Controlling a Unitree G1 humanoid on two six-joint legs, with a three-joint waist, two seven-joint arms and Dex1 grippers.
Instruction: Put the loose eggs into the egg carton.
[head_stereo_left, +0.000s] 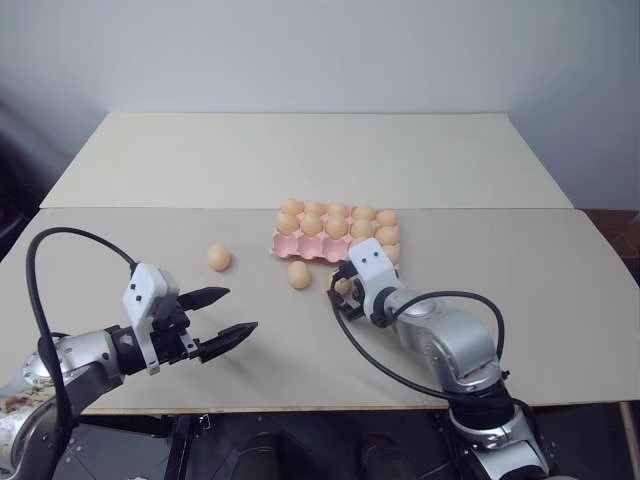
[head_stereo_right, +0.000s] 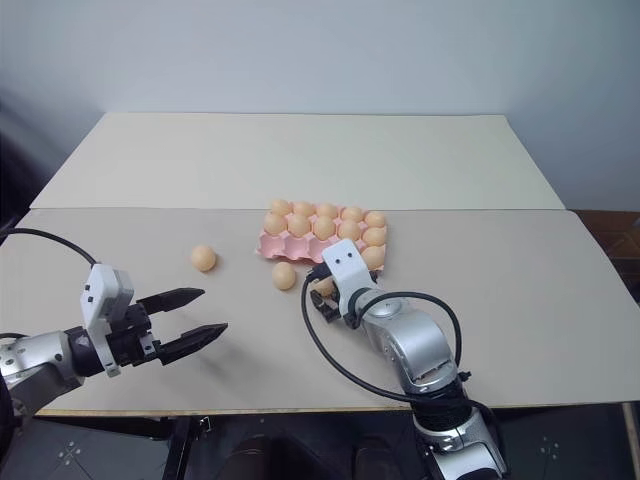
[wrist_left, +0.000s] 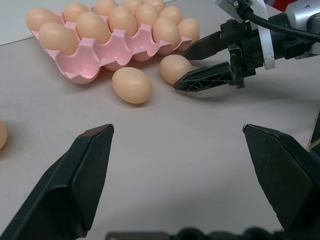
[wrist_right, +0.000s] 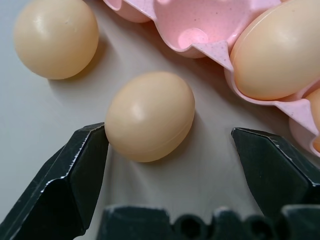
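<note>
R end effector (wrist_right: 170, 145) was spread wide, an egg (wrist_right: 150, 116) between its fingers, untouched, just below the pink egg carton (head_stereo_left: 300, 246) at frame center. Two more loose eggs lay left on the desk (head_stereo_left: 250, 160). L end effector (head_stereo_left: 222, 318) wide, empty, lower left.

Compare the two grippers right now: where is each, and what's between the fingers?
The right gripper is down at the egg carton, fingers either side of a loose egg; the left gripper hangs away from the carton, with nothing between its fingers. The nearest egg to the left gripper lies apart from it. Both are open and holding nothing.
</note>
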